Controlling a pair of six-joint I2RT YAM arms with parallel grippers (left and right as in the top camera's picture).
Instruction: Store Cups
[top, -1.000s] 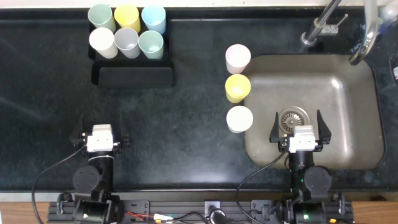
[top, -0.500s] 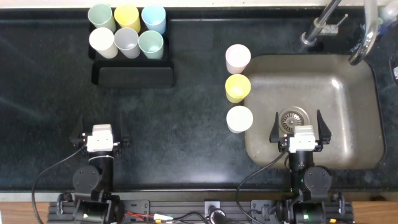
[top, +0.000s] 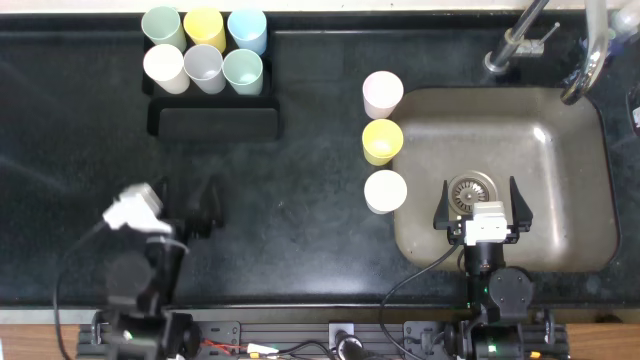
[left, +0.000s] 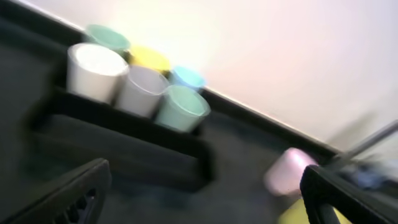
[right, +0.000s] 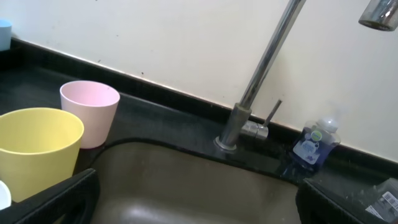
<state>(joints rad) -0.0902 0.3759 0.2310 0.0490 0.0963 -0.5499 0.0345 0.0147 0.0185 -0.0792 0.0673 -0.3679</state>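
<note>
Three loose cups stand in a row on the counter by the sink's left rim: a pink cup (top: 382, 92), a yellow cup (top: 382, 140) and a white cup (top: 385, 191). The pink cup (right: 90, 112) and yellow cup (right: 37, 149) appear close in the right wrist view. A black rack (top: 213, 122) at the back left holds several cups (top: 205, 50); its front row is bare. My left gripper (top: 188, 197) is open, turned toward the right, below the rack (left: 124, 146). My right gripper (top: 478, 200) is open above the sink, right of the white cup.
The steel sink (top: 560, 230) fills the right side, its drain (top: 472, 190) just by my right gripper. A faucet (top: 520, 35) rises at the back, and a soap bottle (right: 314, 146) stands next to it. Dark counter lies between rack and sink.
My left arm has swung from its rest pose: the wrist shifted left and the gripper now angles up and to the right. The right arm and the cups are unchanged.
</note>
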